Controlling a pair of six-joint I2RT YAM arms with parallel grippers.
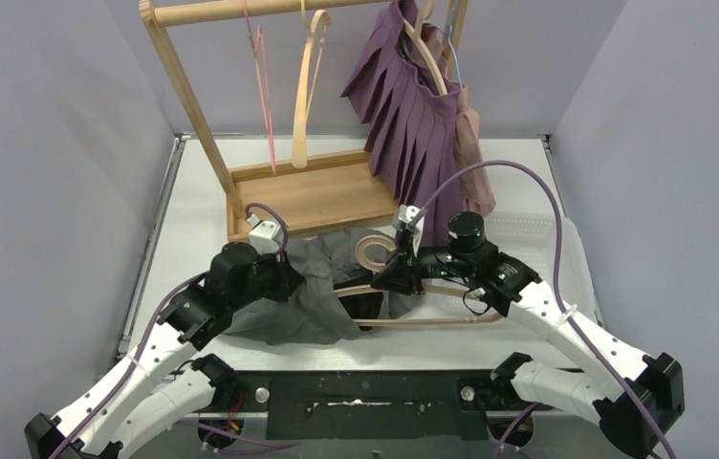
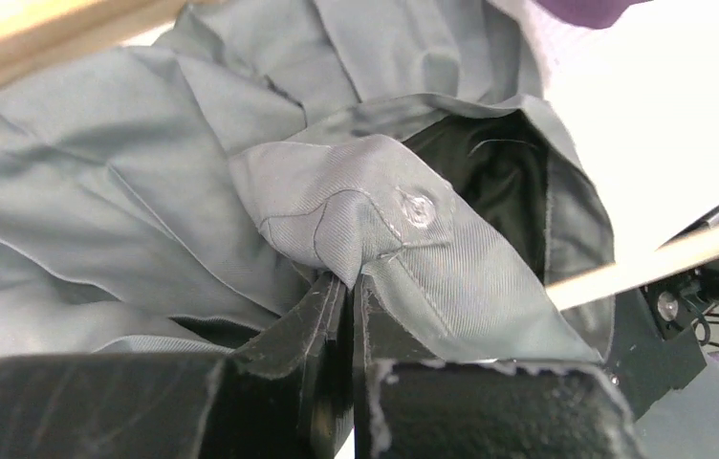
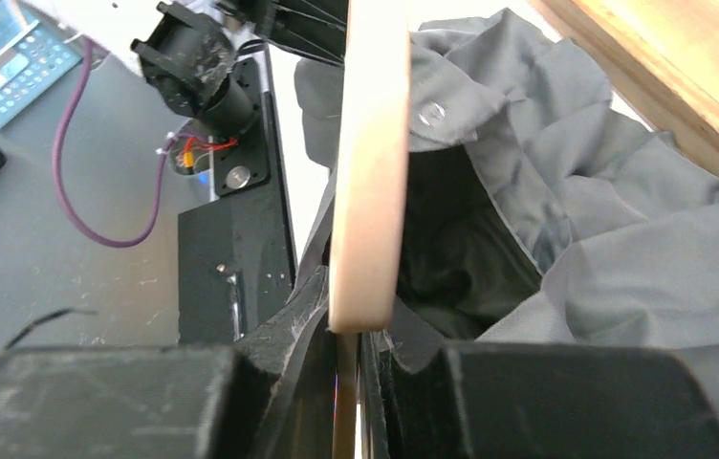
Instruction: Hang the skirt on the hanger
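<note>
Left gripper [image 2: 348, 287] jaws pinching grey skirt [image 2: 145, 191] waistband beside snap button [image 2: 419, 207] | right gripper [image 3: 346, 330] jaws clamping wooden hanger [image 3: 370, 163] | grey skirt lying crumpled on surface [image 1: 193, 220] | fabric likely handling limp, light; stitched waistband looking like the best hold

readable text: none | labels, brands: none | numbers, signs: none legible
</note>
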